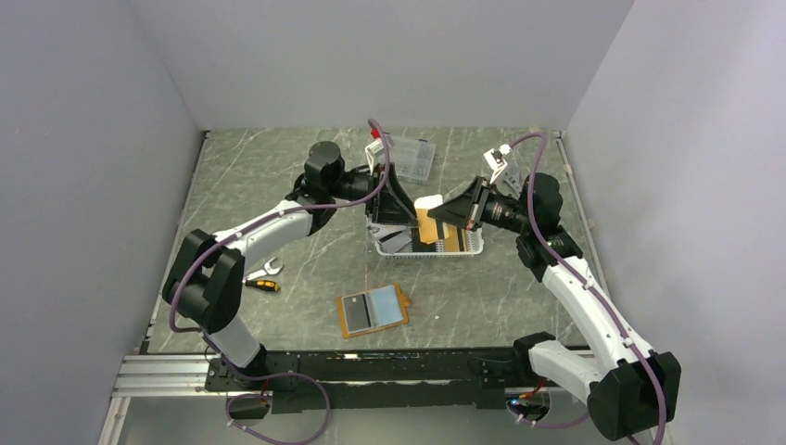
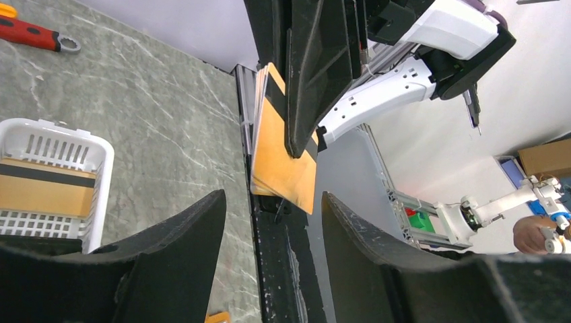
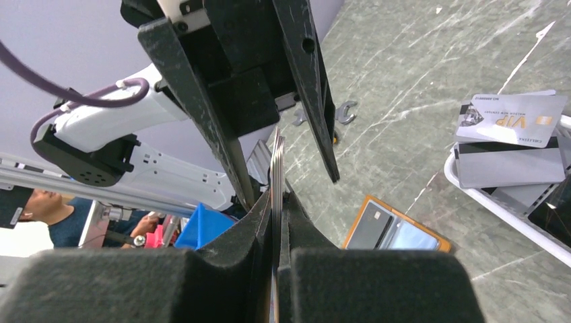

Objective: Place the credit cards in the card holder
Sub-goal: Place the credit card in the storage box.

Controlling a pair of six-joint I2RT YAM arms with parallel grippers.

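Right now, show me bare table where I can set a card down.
Free: right of the card holder, toward the right arm; the far-left corner. Crowded: above the white basket, where left gripper and right gripper meet.

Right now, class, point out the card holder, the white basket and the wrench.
card holder (image 1: 344,318): top view, orange left border.
white basket (image 2: 67,138): left wrist view, slotted far wall.
wrench (image 1: 267,269): top view, silver head.
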